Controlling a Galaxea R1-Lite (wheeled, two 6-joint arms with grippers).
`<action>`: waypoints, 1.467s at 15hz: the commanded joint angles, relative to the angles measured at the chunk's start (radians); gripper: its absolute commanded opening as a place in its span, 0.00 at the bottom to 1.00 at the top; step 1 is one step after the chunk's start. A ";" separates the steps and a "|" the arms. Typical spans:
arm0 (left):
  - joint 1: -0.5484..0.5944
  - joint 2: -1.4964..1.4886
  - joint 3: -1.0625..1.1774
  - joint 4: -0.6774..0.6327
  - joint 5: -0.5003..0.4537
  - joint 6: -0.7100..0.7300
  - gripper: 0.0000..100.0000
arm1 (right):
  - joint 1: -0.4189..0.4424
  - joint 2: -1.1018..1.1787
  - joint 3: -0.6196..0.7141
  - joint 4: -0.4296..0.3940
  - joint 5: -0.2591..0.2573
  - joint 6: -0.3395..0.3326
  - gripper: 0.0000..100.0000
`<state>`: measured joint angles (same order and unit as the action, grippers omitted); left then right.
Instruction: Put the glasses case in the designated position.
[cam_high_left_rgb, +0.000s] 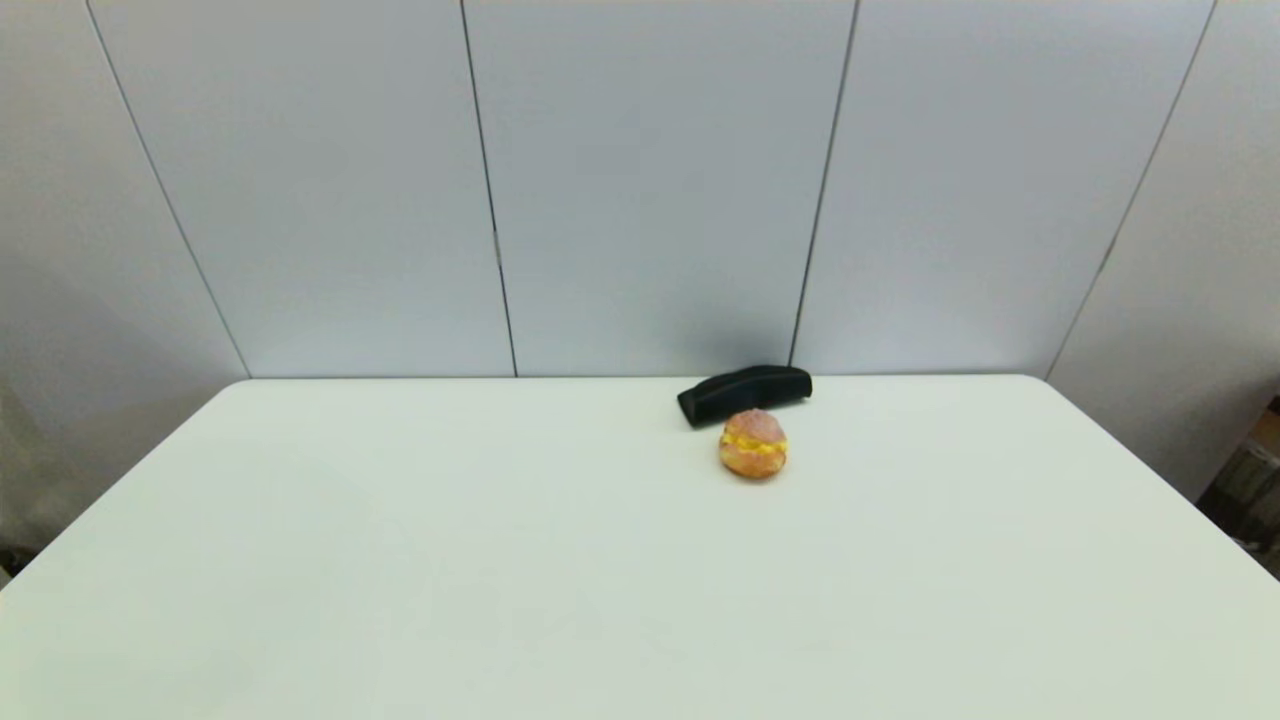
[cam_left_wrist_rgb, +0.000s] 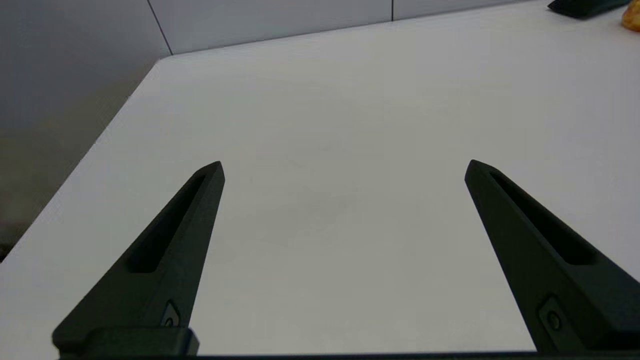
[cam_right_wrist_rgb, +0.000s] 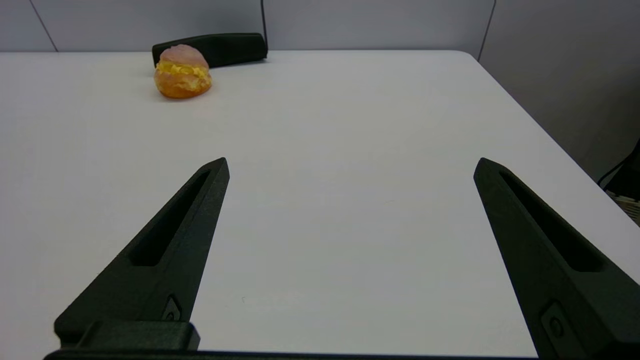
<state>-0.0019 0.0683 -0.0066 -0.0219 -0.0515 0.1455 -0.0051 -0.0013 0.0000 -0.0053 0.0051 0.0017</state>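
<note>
The matte black glasses case lies along the table's far edge, right of centre, close to the wall. It also shows in the right wrist view as the glasses case and at the edge of the left wrist view as the glasses case. Directly in front of it sits a round cream-filled pastry, touching or nearly touching it. Neither arm appears in the head view. My left gripper is open over bare table at the near left. My right gripper is open at the near right, well short of the case.
The white table ends at grey wall panels just behind the case. The pastry stands between the right gripper and the case's left part. The table's right edge drops off to some cables.
</note>
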 joint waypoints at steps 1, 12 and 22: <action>0.002 -0.068 0.007 0.008 0.001 -0.052 1.00 | 0.001 0.001 0.000 -0.001 0.001 0.000 1.00; 0.002 -0.068 0.007 0.008 0.001 -0.055 1.00 | 0.001 0.001 0.000 -0.001 -0.001 0.000 1.00; 0.002 -0.068 0.007 0.008 0.001 -0.053 1.00 | -0.001 0.001 0.000 -0.002 -0.004 -0.005 1.00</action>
<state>0.0000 -0.0028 0.0000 -0.0130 -0.0504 0.0913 -0.0051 -0.0013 0.0000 -0.0057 0.0043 0.0017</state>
